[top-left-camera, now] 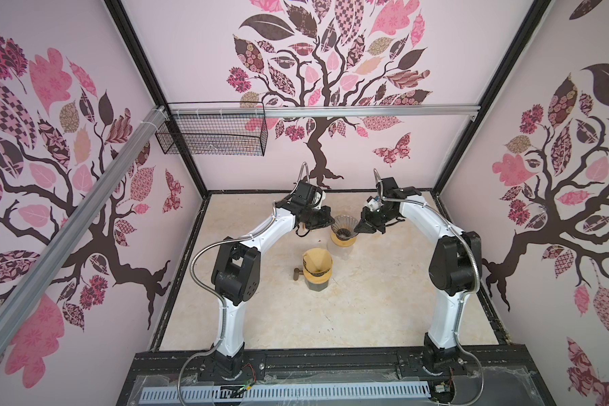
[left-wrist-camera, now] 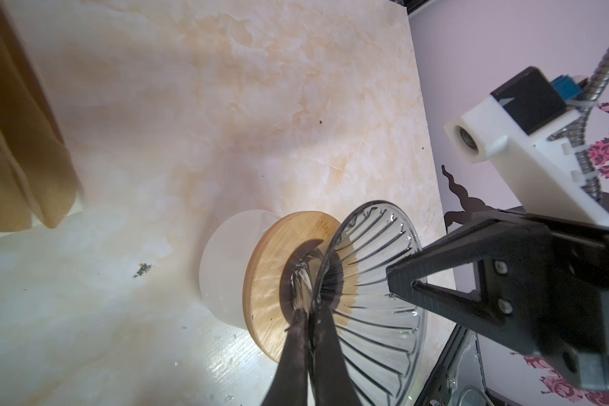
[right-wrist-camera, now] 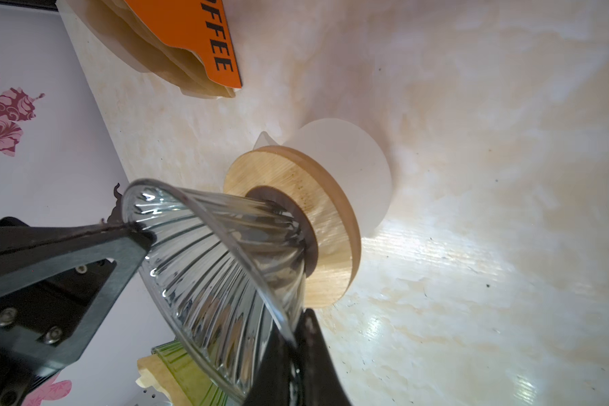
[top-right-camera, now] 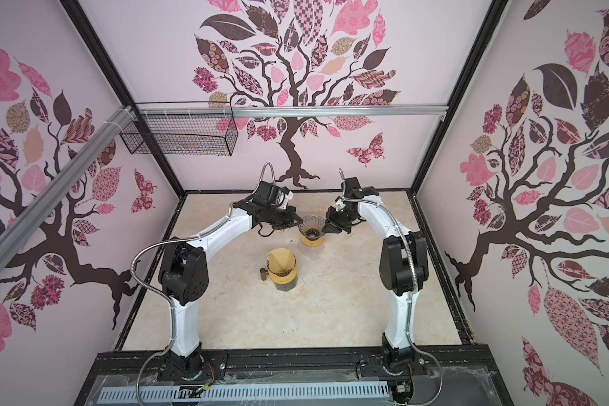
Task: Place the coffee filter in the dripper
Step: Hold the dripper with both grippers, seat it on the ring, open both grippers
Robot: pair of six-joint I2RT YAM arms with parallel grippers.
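Coffee filter (top-left-camera: 316, 261), a brown paper cone, sits atop a dark jar (top-left-camera: 317, 285) on the bench (top-left-camera: 384, 298), well apart from both tools, on the side toward the arm bases. Between the tools stands the glass dripper (top-left-camera: 345, 223). The left tool (top-left-camera: 332, 222) and right tool (top-left-camera: 356, 229) are each clamped on opposite sides of its rim.

Surface: cream marble-look tabletop (top-left-camera: 366, 309), few dark specks.
Far centre: frosted cup (left-wrist-camera: 222, 270).
Nearer: dark jar (top-left-camera: 316, 285), brown peg (top-left-camera: 297, 273) just beside.
Near cup: paper filter stack (right-wrist-camera: 155, 66).
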